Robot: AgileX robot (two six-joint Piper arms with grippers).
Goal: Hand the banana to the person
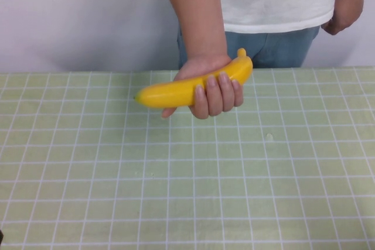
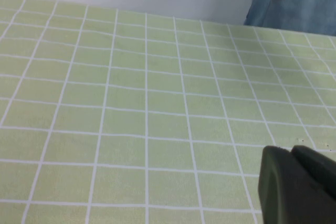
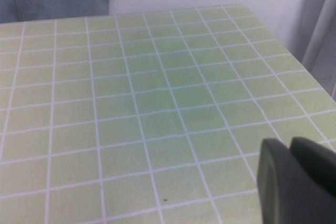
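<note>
L end effector (image 2: 296,187) and R end effector (image 3: 296,182) are being held low over the surface (image 1: 187,191), w/ fingers closed and empty. The banana (image 1: 187,88) is being gripped by the person's hand (image 1: 208,89) at the far edge.

the person (image 1: 275,4) stands behind the far edge of the table (image 1: 187,191), a little right of centre, and their hand (image 1: 208,89) reaches over that edge with the banana (image 1: 176,92) lying across it, stem to the right, tip to the left. my left gripper (image 2: 296,187) hangs over the near left of the table and my right gripper (image 3: 296,179) over the near right, both well apart from the banana.
</note>
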